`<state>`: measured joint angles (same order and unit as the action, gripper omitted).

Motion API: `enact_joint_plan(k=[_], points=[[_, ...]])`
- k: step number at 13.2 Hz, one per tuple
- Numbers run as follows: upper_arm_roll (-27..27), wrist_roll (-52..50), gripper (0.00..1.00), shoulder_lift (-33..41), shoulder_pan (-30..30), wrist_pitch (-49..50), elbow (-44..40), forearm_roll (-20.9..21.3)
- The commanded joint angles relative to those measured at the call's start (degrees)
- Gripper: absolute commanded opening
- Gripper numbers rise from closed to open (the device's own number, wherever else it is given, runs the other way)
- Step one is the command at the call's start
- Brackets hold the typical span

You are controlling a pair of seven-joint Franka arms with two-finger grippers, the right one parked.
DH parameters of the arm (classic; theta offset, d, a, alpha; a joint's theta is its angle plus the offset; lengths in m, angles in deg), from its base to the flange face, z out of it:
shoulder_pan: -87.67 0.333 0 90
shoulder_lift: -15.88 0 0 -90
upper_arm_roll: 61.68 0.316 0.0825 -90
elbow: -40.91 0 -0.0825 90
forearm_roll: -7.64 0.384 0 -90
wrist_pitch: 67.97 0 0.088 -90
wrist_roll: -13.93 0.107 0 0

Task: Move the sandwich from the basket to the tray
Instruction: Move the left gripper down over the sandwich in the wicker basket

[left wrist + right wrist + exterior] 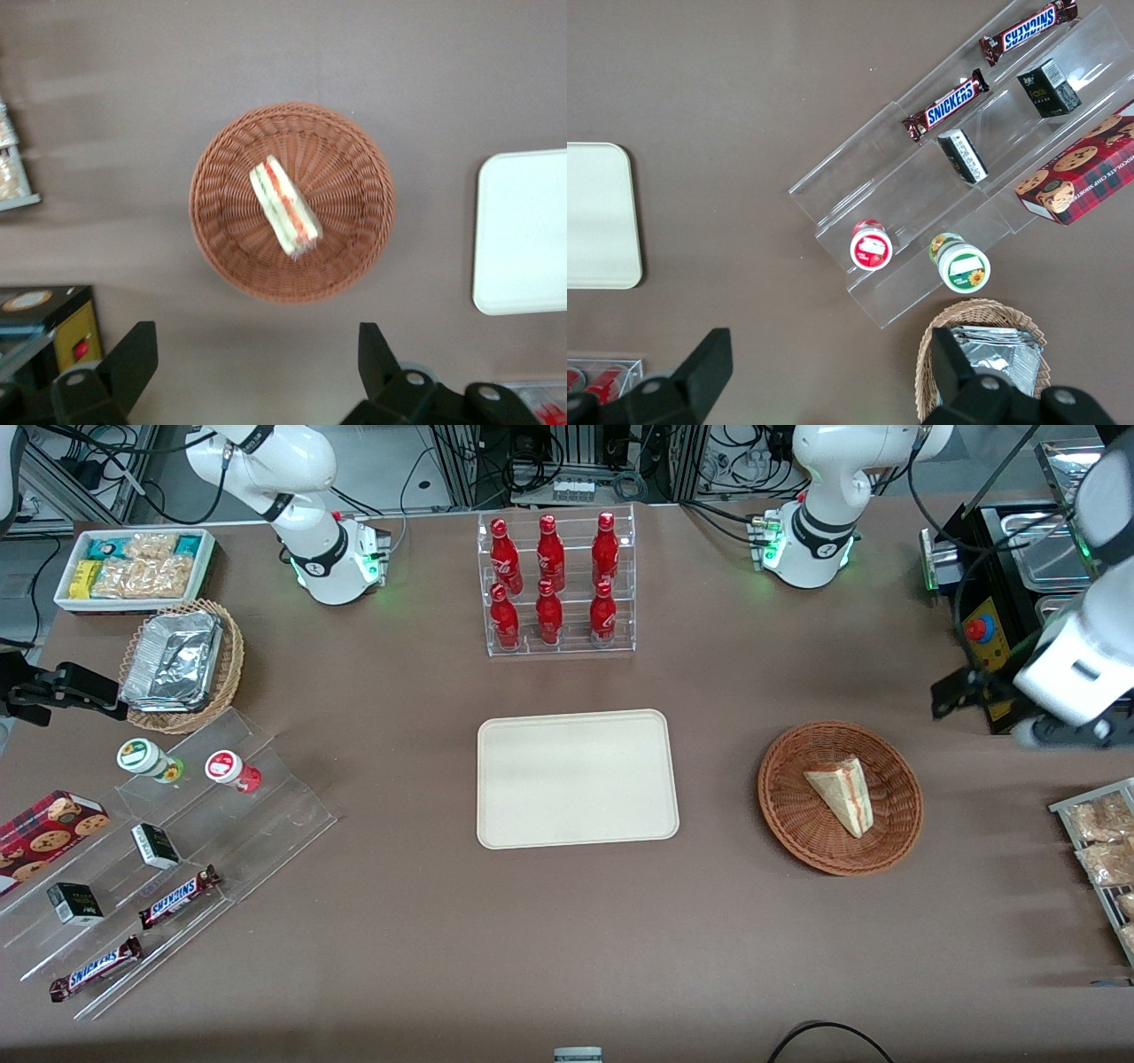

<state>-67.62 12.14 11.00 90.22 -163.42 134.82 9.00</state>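
a: toward the working arm's end of the tabletop, lying in the basket [784, 797], right around its middle: the sandwich [843, 794], standing on its crust edge, filling stripe showing along the cut edge.

b: sitting low in the weave like that probably to stop any sliding. leaning on anything?

a: not touching the rim anywhere. looking free to lift, with open weave all around for fingers to come down on either side.

b: and the tray [578, 779]?

a: lying flat near the centre of the tabletop, between the basket and the parked arm's end, nearer to the front camera than the bottle rack [556, 584]. carrying nothing yet, so judging the task as barely begun. sitting close beside the basket, likely to keep the carry short.

b: locating the gripper [979, 695]?

a: hanging above the tabletop, just off the basket's rim toward the working arm's end, beside a black box with a red button [990, 636]. holding nothing, fingers [128, 354] spread wide apart, in the wrist view wider than the sandwich [283, 206] itself.

b: looking down on it, then?

a: looking down on the basket [363, 168], yes, but not hanging over the wedge: sandwich lying well clear of the fingertips and far lower. probably needing a shift over the basket's middle and a descent, perhaps a turn of the wrist to close across the two bread faces instead of along the length.
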Motion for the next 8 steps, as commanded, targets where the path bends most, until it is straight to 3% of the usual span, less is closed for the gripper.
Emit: enact_joint_plan(k=[1,8], points=[[0.1,-0.5,1.00,0.1,-0.1,-7.6,7.5,0.2],[0.1,-12.7,1.00,-3.2,-0.5,-23.2,19.5,0.3]])
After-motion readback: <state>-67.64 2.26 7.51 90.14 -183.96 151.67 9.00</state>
